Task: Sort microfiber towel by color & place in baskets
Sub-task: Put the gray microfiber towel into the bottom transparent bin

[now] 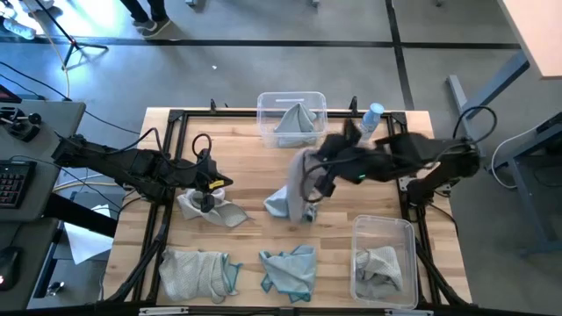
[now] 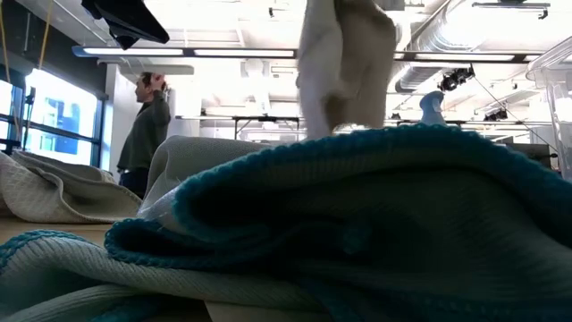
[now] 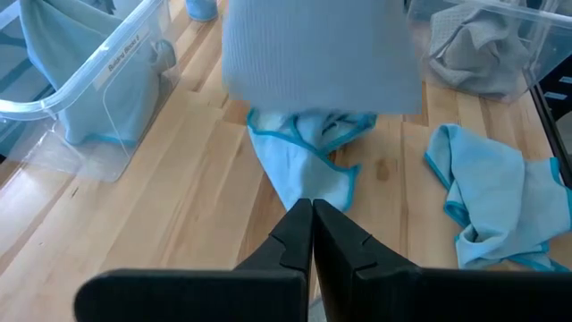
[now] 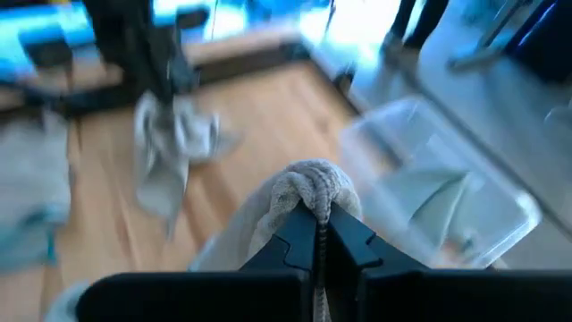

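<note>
1. Two towels already sit in tubs, by the look of it: a pale teal one in the far basket (image 1: 291, 110) at the table's back edge, and a grey one in the near basket (image 1: 383, 260) at the front right
2. Right gripper (image 4: 318, 234) is clamped shut on a bunched grey towel (image 1: 300, 180), which hangs lifted above mid-table, over a teal-edged towel (image 1: 279, 206) lying beneath it
3. Left gripper (image 3: 312, 224) has its fingers pressed together, with nothing visibly between them in its wrist view; in the high view it hangs raised over a towel at centre left (image 1: 211, 209), whose colour I cannot make out
4. Still loose on the wood: a greyish towel with teal edging at front left (image 1: 198, 272) and a teal towel at front centre (image 1: 290, 270)
5. Judging from this, the sort is roughly a third done; the lifted grey towel likely belongs with the grey one in the near basket, and four more remain after it
6. A spray bottle (image 1: 372, 117) stands just beside the far basket, not part of the sorting
</note>
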Robot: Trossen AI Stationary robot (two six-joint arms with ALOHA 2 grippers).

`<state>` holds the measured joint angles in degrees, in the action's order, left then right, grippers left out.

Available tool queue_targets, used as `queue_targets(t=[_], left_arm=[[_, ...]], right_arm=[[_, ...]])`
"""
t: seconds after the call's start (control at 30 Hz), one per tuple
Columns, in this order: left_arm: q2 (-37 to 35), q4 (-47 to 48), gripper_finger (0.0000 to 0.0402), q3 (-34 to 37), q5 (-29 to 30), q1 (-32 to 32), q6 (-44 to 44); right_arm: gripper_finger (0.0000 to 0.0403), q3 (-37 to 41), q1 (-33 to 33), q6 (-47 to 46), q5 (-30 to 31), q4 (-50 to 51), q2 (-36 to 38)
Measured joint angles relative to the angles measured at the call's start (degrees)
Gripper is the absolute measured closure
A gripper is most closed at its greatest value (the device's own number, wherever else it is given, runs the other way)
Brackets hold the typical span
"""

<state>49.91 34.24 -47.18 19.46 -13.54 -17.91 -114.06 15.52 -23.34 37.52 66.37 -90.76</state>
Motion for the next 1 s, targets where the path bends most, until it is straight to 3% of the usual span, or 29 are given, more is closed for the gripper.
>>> queue_targets(t=[0.27,0.57,0.8,1.0], left_arm=[[0.00,-0.54,0.0401,0.00,0.00,-0.02,-0.02],[0.00,-1.32,0.0401,0.00,0.00,-0.02,-0.11],[0.00,-1.29,0.0401,0.00,0.00,-0.02,-3.76],[0.00,-1.31,0.0401,0.00,0.00,-0.02,-4.57]], right_arm=[[0.0402,-12.28,6.19,3.31,10.64,0.19,-0.01],[0.0403,-20.97,15.05,-1.82,15.77,8.09,0.10],[0.0403,-18.91,25.22,-10.03,21.80,11.53,5.43],[0.0403,-18.88,36.25,-10.14,27.83,11.60,8.98]])
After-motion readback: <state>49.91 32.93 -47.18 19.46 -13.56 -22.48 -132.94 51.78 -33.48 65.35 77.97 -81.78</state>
